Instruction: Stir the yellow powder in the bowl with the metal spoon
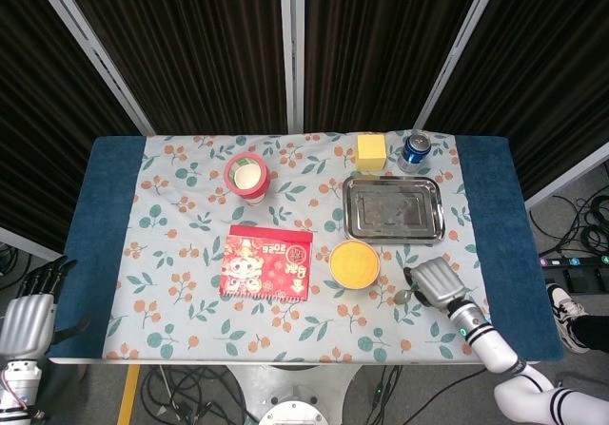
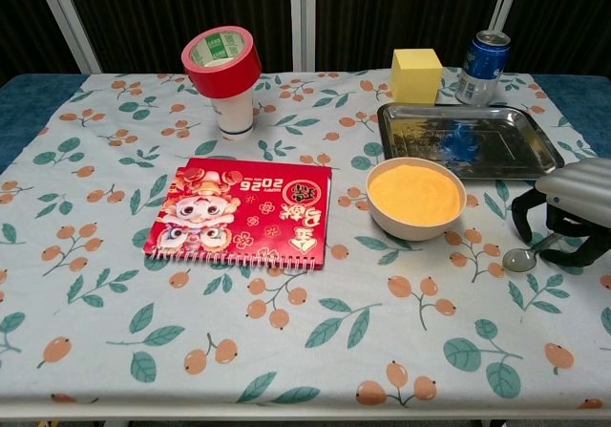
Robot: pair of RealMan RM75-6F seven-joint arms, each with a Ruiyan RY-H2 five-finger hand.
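Observation:
A beige bowl [image 2: 416,196] [image 1: 354,263] full of yellow powder stands right of the table's middle. To its right the metal spoon [image 2: 521,260] [image 1: 403,296] lies flat on the cloth, scoop end toward the front. My right hand [image 2: 573,190] [image 1: 435,280] hovers over the spoon's handle, which it hides. Its dark fingers [image 2: 521,219] arch down on both sides of the handle with gaps between them, and the spoon stays on the table. My left hand [image 1: 24,320] hangs beside the table's front left corner, fingers straight and apart, holding nothing.
A steel tray [image 2: 468,140] sits just behind the bowl and hand. A blue can [image 2: 484,67] and a yellow block [image 2: 417,74] stand at the back right. A red calendar [image 2: 243,212] lies mid-table, and a red tape roll [image 2: 221,62] rests on a white cup.

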